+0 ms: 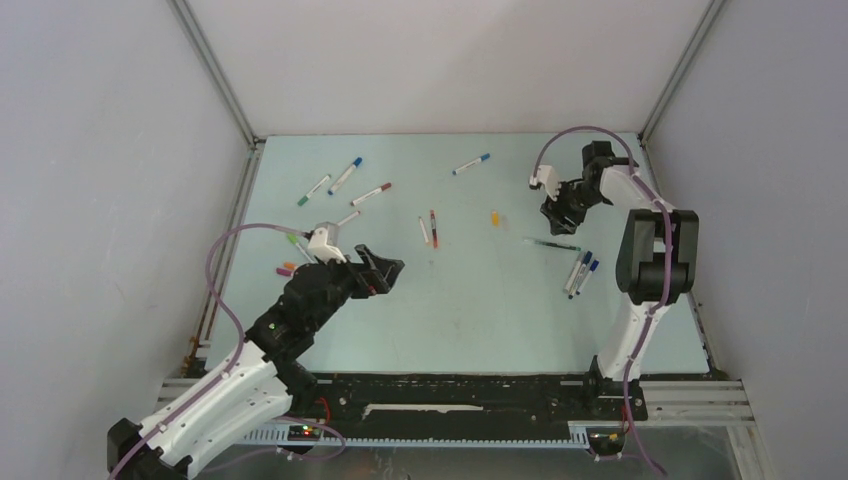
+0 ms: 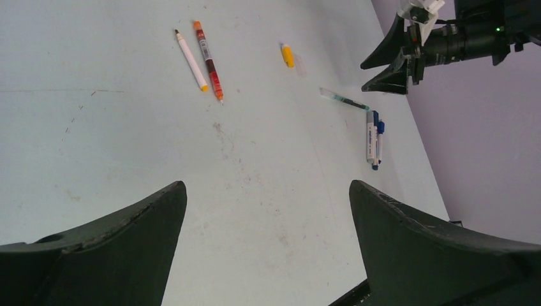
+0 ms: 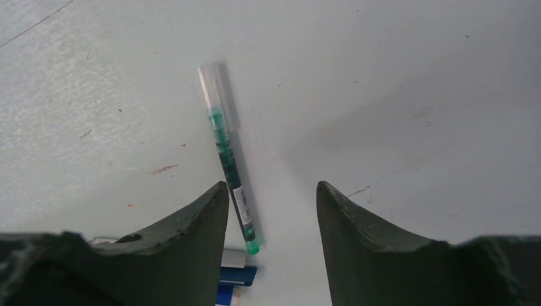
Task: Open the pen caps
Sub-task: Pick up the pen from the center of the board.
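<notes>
No text can be read anywhere. The slim clear-plastic pen with green ink (image 3: 228, 162), at the centre of the right wrist view, carries a small white label (image 3: 241, 205) whose fine dark print is too small to read. The orange-and-red pen (image 2: 208, 60), upper left of the left wrist view, shows only blurred marks.

Light is bright, even and diffuse in all three views, and the pale table (image 1: 470, 300) shows no glare. In the right wrist view a broad soft shadow lies on the table beyond and to the right of the right gripper (image 3: 271, 186). The green pen (image 3: 228, 159) just ahead of that claw casts a thin faint shadow, and its clear far end looks slightly blurred. Both wrist views render their own fingers (image 2: 115, 248) as dark, near-featureless shapes. Far ahead of the left gripper (image 2: 266, 185), the orange cap (image 2: 288, 55) throws a soft shadow.
</notes>
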